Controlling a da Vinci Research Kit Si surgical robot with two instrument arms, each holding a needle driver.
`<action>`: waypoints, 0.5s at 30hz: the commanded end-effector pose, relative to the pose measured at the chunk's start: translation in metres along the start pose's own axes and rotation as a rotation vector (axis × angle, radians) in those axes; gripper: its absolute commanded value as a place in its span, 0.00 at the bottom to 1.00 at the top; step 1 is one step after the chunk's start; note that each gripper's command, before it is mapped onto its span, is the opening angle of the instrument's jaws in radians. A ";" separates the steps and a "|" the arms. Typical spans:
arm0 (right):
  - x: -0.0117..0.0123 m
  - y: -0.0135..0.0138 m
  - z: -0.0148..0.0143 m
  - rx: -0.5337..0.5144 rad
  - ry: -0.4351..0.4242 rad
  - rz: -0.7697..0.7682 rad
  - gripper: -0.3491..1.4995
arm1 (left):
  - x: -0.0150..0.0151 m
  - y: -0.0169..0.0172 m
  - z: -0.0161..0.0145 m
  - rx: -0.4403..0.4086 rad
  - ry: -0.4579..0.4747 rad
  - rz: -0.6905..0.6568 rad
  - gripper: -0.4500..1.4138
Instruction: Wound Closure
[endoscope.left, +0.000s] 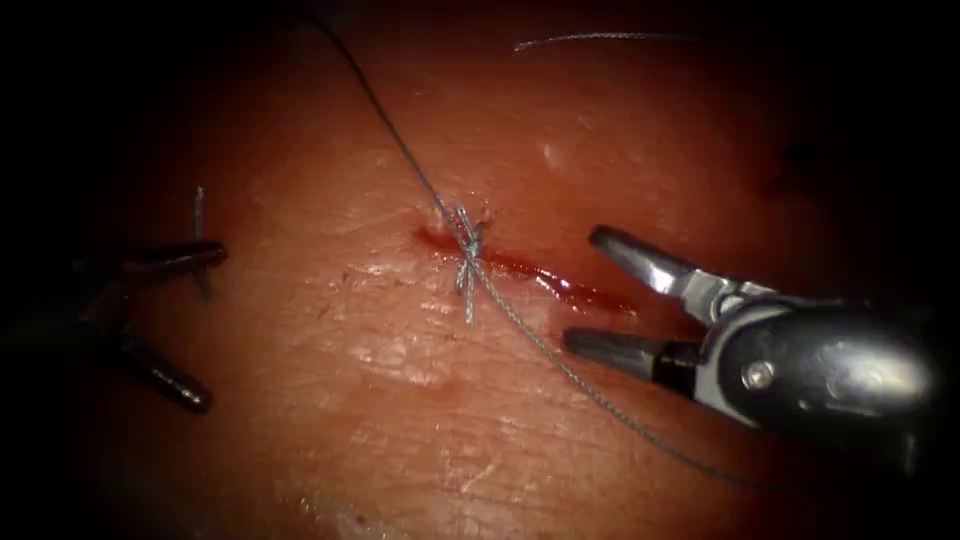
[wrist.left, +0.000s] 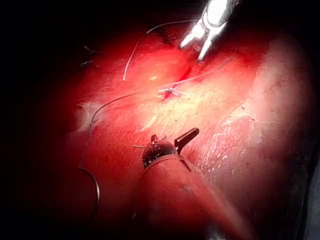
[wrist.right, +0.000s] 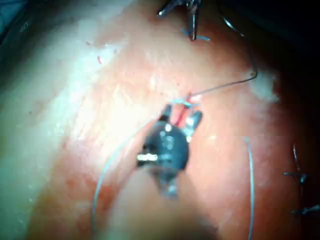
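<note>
My right tool (endoscope.left: 580, 290) hangs just right of the cut (endoscope.left: 530, 272), its jaws spread wide with nothing between them. The thread (endoscope.left: 560, 362) runs under its lower jaw without being gripped. My left tool (endoscope.left: 205, 325) sits well out to the left, jaws likewise wide apart and empty, though a short stub of thread (endoscope.left: 199, 215) stands up just beside its upper jaw; I cannot tell whether they touch.

The cut holds a little red fluid (endoscope.left: 580, 293) along its right half, and a knot (endoscope.left: 468, 245) sits across its left end with short ends sticking out. From the knot the thread goes up to the left and down to the right, both runs lost in the dark edge. I cannot make out the needle; a thin curved line (endoscope.left: 600, 38) far above may be thread or needle.

The tissue (endoscope.left: 400, 400) is moist and glistening.
</note>
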 end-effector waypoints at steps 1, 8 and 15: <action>-0.0001 -0.0001 0.0008 0.000 0.003 0.004 0.54 | 0.0006 -0.0003 0.0003 0.001 0.005 0.036 0.84; -0.0001 -0.0005 0.0010 0.000 0.004 0.003 0.54 | 0.0028 0.0007 -0.0012 -0.090 0.256 0.005 0.82; -0.0001 -0.0009 0.0013 0.006 0.010 0.012 0.54 | 0.0030 0.0005 -0.0007 -0.183 0.432 -0.164 0.74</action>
